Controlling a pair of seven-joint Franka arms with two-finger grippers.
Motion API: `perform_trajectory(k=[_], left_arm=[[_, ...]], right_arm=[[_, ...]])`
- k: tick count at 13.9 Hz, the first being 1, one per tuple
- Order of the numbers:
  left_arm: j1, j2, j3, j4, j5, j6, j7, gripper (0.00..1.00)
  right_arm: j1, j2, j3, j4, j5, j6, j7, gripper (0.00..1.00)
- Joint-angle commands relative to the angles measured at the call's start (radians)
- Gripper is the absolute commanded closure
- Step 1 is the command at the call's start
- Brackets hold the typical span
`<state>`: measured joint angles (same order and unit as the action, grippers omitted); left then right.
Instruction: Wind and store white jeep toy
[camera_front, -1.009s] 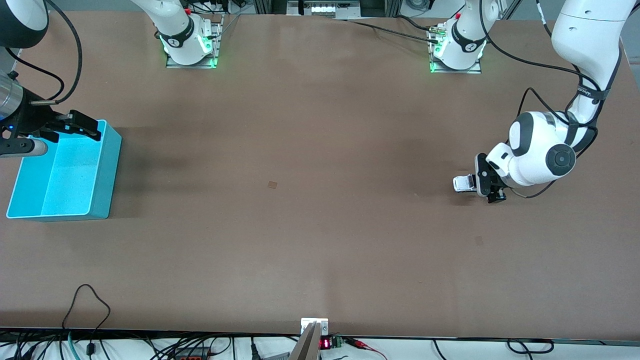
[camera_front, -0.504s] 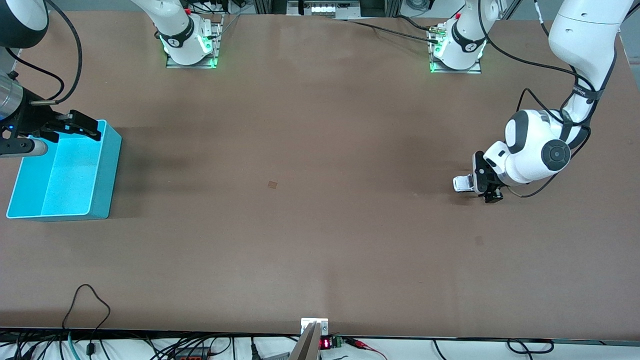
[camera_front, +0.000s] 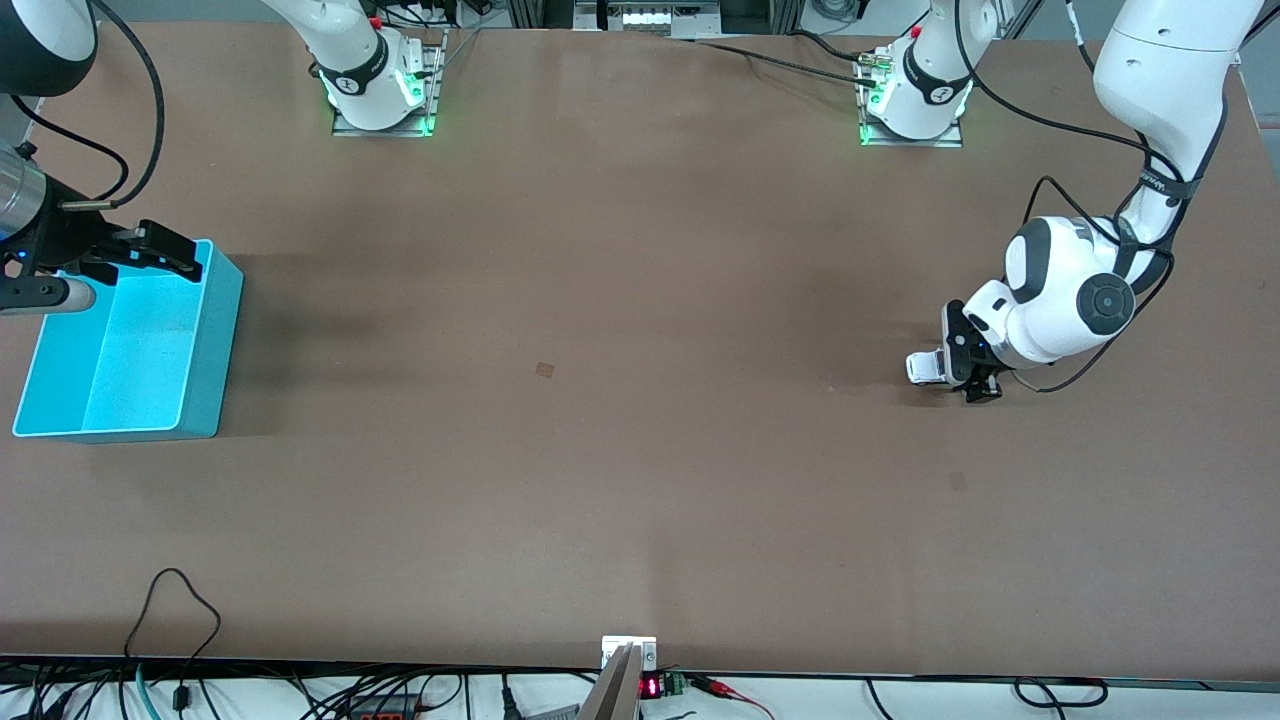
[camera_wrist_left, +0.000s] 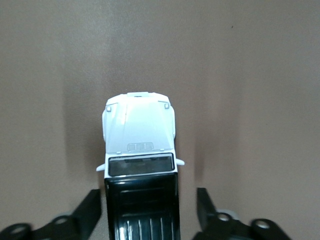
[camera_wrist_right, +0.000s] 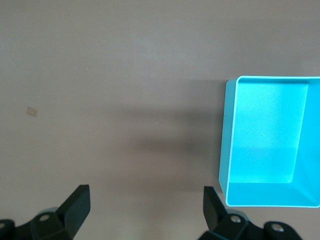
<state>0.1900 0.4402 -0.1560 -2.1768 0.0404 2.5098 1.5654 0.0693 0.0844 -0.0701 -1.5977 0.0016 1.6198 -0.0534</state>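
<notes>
Left gripper (camera_front: 968, 372): down at the tabletop (camera_front: 640, 450) near the left arm's end, fingers (camera_wrist_left: 87, 210) straddling the white jeep toy (camera_wrist_left: 140, 165), gaps visible both sides, no contact | Right gripper (camera_front: 150, 255): waiting high over the table beside the blue bin (camera_front: 205, 340) at the right arm's end, fingers spread wide, nothing held.

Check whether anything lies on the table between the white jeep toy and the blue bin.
Only bare brown tabletop, as the front view shows, between the small boxy white jeep toy and the open blue plastic bin.
</notes>
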Motion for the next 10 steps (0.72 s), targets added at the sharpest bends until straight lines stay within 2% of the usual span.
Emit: perform_trajectory(k=[1,2,4,10], left_arm=[[0.009,-0.034,-0.007,-0.02,0.016,0.006,0.016,0.67],[0.011,-0.043,-0.007,-0.02,0.016,0.006,0.016,0.72],[0.009,-0.049,-0.007,-0.021,0.016,0.004,0.016,0.77],[0.009,-0.049,-0.008,-0.041,0.018,0.004,0.018,0.79]], right_arm=[[-0.003,-0.003,0.0,0.002,0.017,-0.011,-0.008,0.0],[-0.003,-0.003,0.0,0.002,0.017,-0.011,-0.008,0.0],[-0.003,-0.003,0.0,0.002,0.017,-0.011,-0.008,0.0],[-0.003,-0.003,0.0,0.002,0.017,-0.011,-0.008,0.0]])
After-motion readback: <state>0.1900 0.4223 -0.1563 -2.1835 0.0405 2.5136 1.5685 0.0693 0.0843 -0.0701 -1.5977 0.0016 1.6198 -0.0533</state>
